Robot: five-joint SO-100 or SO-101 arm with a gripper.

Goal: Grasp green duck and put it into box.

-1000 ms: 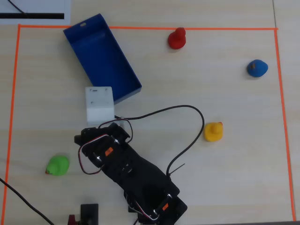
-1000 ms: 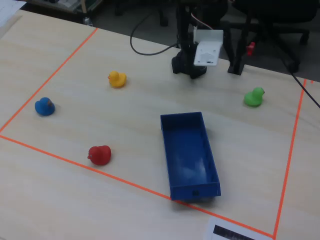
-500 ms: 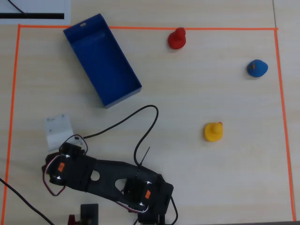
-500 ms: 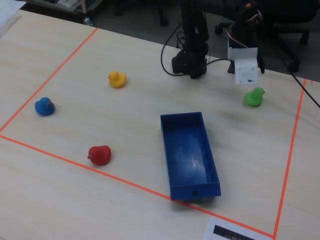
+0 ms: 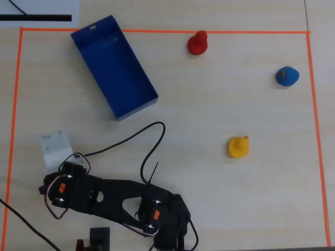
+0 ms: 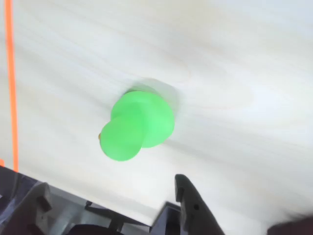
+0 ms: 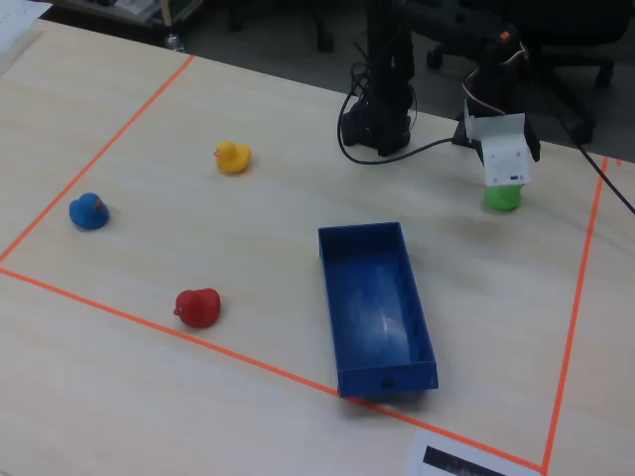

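The green duck (image 6: 139, 125) sits on the pale wooden table, its orange beak to the left in the wrist view. My gripper (image 6: 112, 196) is open and empty, a grey finger at the left and a black finger (image 6: 188, 198) at the right, with the duck just beyond the tips. In the fixed view the black gripper (image 7: 504, 171) hangs right over the green duck (image 7: 503, 197). In the overhead view the gripper (image 5: 55, 149) hides the duck. The dark-blue box (image 5: 91, 39) lies open and empty at the upper left, and shows in the fixed view (image 7: 347, 297) too.
A red duck (image 5: 198, 43), a blue duck (image 5: 287, 76) and a yellow duck (image 5: 238, 147) stand apart on the table. Orange tape (image 5: 15, 104) frames the work area. A black cable (image 5: 152, 151) loops beside the arm's base (image 5: 157, 214).
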